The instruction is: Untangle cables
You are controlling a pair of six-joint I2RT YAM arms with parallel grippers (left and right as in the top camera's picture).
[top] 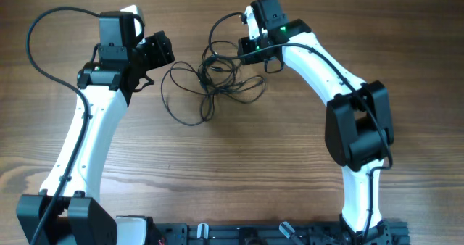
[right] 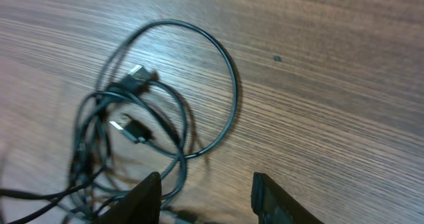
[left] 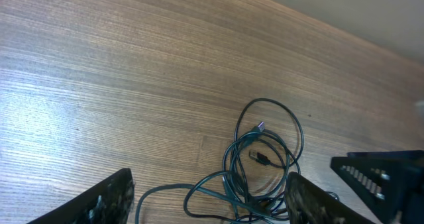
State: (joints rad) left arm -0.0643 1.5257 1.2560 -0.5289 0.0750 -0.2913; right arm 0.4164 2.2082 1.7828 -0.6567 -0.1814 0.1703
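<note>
Tabletop of brown wood grain [top: 239, 165]; at its far centre, between both arms, lies the tangle of thin black cables [top: 210, 82], which we judge wholly knotted, no strand freed. Left gripper [left: 209, 192] and right gripper [right: 205, 196] gape, holding nothing. Small metal-tipped plugs [right: 136, 75] sit inside the loops.

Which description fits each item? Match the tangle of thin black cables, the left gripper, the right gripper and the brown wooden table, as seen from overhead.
1 tangle of thin black cables
2 left gripper
3 right gripper
4 brown wooden table

A open, at the tangle's upper right
B looped between both arms
C open, left of the tangle
D underneath everything

Pairs: 1-B, 2-C, 3-A, 4-D
</note>
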